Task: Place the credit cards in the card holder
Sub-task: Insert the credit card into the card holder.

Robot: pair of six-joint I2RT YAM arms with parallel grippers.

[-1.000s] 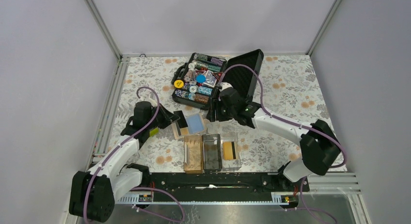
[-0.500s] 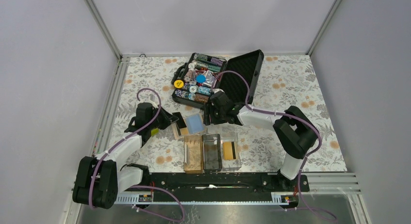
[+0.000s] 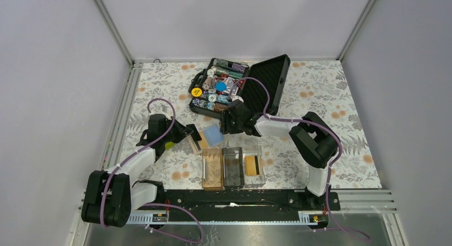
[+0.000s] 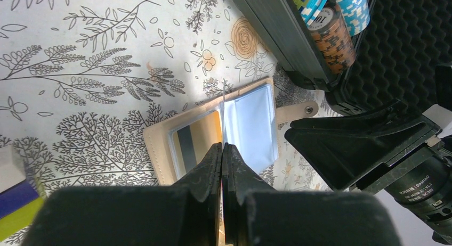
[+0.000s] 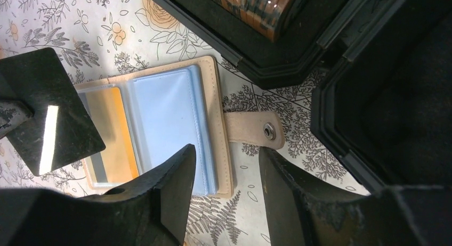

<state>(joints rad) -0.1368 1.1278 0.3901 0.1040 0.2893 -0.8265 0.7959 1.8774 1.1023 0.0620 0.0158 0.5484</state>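
The card holder (image 3: 233, 181) is a clear tray with three compartments near the front. Its right compartment holds a gold credit card (image 3: 252, 164). An open tan wallet (image 3: 209, 135) with blue plastic sleeves lies behind it. Another gold card with a black stripe (image 4: 198, 140) sits in the wallet's left sleeve and also shows in the right wrist view (image 5: 109, 131). My left gripper (image 4: 222, 146) is shut on a black card, seen edge-on. My right gripper (image 5: 226, 193) is open, low over the wallet's right edge (image 5: 219, 123) beside its snap strap (image 5: 256, 130).
The open black chip case (image 3: 217, 91) stands just behind the wallet, its foam lid (image 3: 269, 81) leaning to the right and close to my right gripper. A small yellow and blue block (image 4: 16, 203) lies left of the wallet. Metal rails run along the left and front edges.
My right arm has folded in and its gripper has moved left and down to the wallet's right edge. My left gripper has stayed at the wallet.
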